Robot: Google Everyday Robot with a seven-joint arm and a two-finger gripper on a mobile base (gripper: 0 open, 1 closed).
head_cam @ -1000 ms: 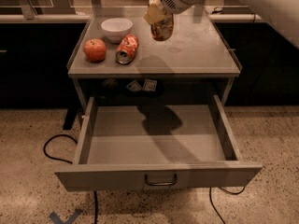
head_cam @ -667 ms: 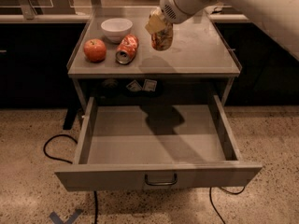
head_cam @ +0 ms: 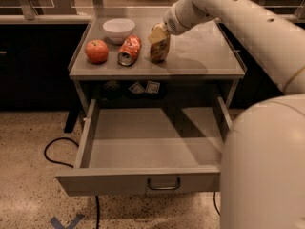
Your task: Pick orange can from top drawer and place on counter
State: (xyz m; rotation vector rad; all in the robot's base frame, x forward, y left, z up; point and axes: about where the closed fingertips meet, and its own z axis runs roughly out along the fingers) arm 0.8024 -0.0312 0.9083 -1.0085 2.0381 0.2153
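Near the middle of the counter (head_cam: 205,56), toward its front edge, the gripper (head_cam: 161,32) has brought the orange can (head_cam: 159,50) down from mid-air, fingers still closed on its top. With the top drawer (head_cam: 152,137) open below, only release appears to remain.

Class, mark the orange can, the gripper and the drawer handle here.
orange can (head_cam: 160,50), camera view, its side wall.
gripper (head_cam: 159,32), camera view, its tip at the can's top, above the counter (head_cam: 205,51).
drawer handle (head_cam: 163,184), camera view, middle of the bar.
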